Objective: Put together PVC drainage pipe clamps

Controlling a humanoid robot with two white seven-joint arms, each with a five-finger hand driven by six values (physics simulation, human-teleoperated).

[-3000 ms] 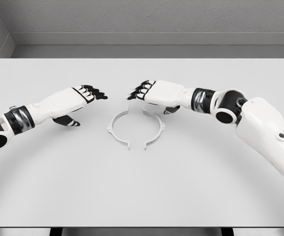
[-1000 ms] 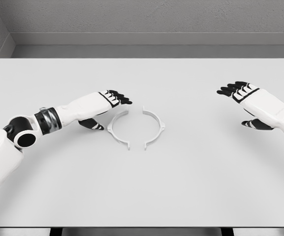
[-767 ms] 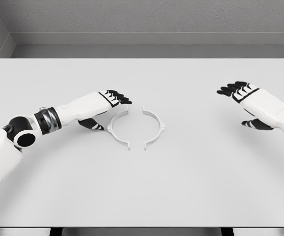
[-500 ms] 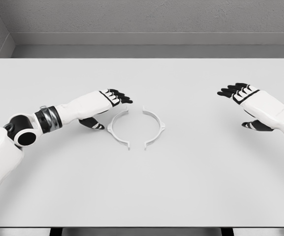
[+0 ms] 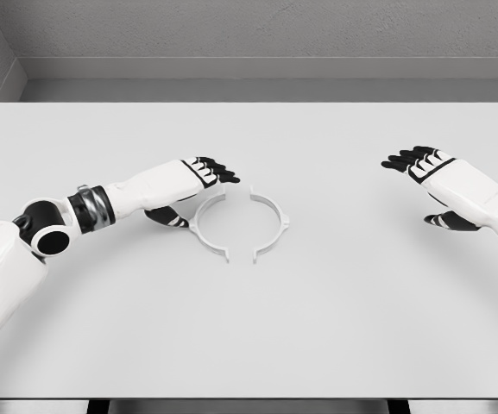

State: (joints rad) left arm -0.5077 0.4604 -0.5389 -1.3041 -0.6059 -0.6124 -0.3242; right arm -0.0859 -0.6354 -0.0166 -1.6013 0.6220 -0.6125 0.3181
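Two thin white plastic half-ring clamp pieces, left half (image 5: 204, 228) and right half (image 5: 270, 222), lie flat mid-table (image 5: 249, 328), concave sides facing, with gaps at the near and far ends. Left hand (image 5: 188, 179) is just beside the left half, fingers extended, holding nothing. Right hand (image 5: 443, 177) is well apart, fingers relaxed, empty.

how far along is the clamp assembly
Done: both clamp halves, left half and right half, lie facing each other on the table. In hand: nothing; the left hand hovers open by the left half, and the right hand is far off. Left: closing the end gaps.
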